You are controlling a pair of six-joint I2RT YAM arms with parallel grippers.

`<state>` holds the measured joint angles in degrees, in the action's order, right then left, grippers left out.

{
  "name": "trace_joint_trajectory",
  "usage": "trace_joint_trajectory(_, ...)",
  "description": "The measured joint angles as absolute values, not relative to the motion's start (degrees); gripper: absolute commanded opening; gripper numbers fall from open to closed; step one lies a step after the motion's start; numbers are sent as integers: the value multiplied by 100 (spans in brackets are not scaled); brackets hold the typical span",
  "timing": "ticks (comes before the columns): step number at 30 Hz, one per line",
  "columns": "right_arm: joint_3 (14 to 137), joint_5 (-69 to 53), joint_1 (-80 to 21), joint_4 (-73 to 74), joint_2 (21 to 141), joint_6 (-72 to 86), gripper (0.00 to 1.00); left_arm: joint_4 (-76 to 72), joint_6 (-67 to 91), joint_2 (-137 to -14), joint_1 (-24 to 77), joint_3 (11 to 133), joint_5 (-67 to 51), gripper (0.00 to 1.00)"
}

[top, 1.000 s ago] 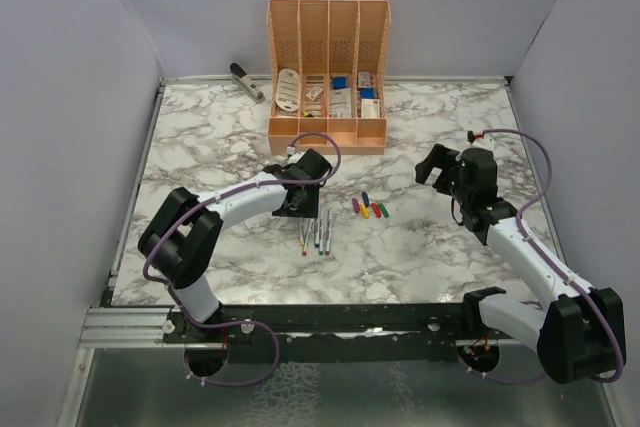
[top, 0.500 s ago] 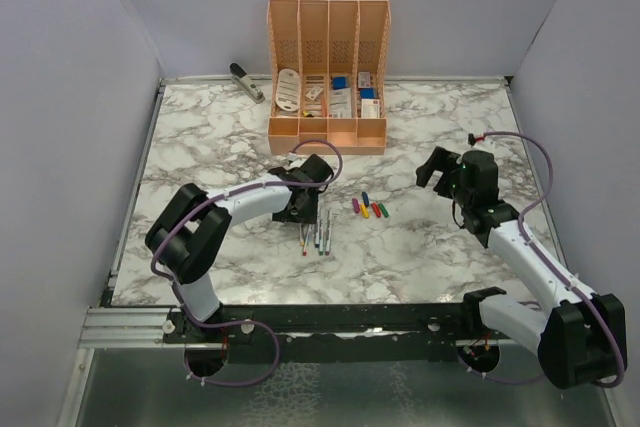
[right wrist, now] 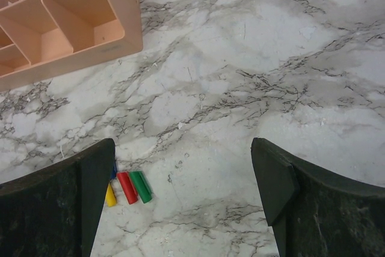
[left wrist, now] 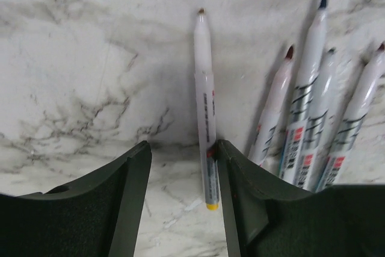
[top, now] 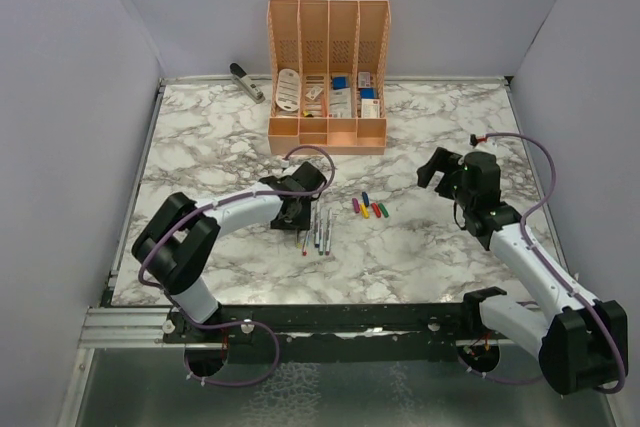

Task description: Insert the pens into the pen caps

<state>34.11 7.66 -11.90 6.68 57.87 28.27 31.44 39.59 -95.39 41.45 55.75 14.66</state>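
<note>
Table (top: 200,157) of marbled white carries everything, with the orange organiser (top: 327,139) standing toward its far edge, well apart from the work. The left arm reaches in over the middle of the table. The left fingers (top: 296,210) hang low over the near half of the outermost of the pens (top: 318,232), which lie side by side in a loose row with their long axes running near to far. The right fingers (top: 433,167) hover off to the right, spread wide and holding nothing. The pen caps (top: 368,208) lie in a short row between the two arms, nearer the pens than the right arm. In the right wrist view they sit low beside the finger at the left of that view, between the pair.

The left wrist view shows what the grasp turns on. One pen (left wrist: 204,106) lies apart from the other four (left wrist: 319,118), and the left fingers straddle its yellow-marked rear end, partly open with nothing gripped. Its long axis runs straight away from the wrist, square to the line of closing. It sits off-centre, though. It touches, or all but touches, the finger on the right of that view (left wrist: 240,197), while a bare strip of table separates it from the other finger (left wrist: 129,197). The four neighbours lie just outside the right-hand finger, so I judge a squeeze here would take this pen alone.
</note>
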Motion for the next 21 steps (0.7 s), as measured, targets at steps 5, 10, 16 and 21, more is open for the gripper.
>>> trace_joint_trajectory(5, 3402, 768, -1190, 694, 5736, 2836, 95, 3417, 4001, -9096, 4150, 5157, 1262, 46)
trace_joint_trajectory(10, 3312, 768, -1190, 694, 5717, 2915, 95, 3553, 3999, -9054, 4150, 5127, 1092, 46)
trace_joint_trajectory(16, 3260, 770, -1190, 690, 5623, 2978, 95, 3688, 3879, -9172, 4150, 5266, 1068, 46)
trace_joint_trajectory(21, 3260, 777, -1190, 692, 5586, 2980, 95, 3841, 3754, -9343, 4150, 5459, 1072, 45)
